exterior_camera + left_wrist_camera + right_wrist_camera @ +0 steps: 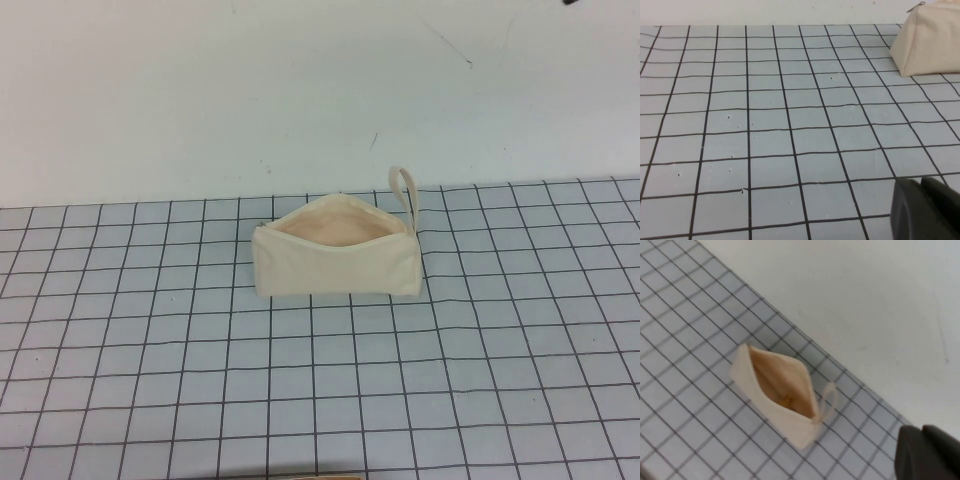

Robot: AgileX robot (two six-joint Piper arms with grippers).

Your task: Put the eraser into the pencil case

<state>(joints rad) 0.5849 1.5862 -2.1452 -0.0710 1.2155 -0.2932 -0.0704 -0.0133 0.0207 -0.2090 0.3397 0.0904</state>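
The pencil case (337, 255) is a cream fabric pouch standing on the grid mat with its zip top open and its pale pinkish lining showing. Its loop strap (403, 190) sticks up at the right end. In the right wrist view the pencil case (777, 395) is seen from above, and a small tan-yellow bit, the eraser (786, 400), lies inside it. The eraser is hidden in the high view. My right gripper (922, 429) is shut and empty, high above and away from the pouch. My left gripper (921, 181) is shut and empty, low over the mat, well apart from the pencil case (927, 42).
The grey grid mat (150, 350) covers the near table. Plain white table (300, 90) lies behind it. A thin tan edge (310, 477) shows at the bottom of the high view. Neither arm shows in the high view, but for a dark tip of my right gripper at the top edge, towards the right.
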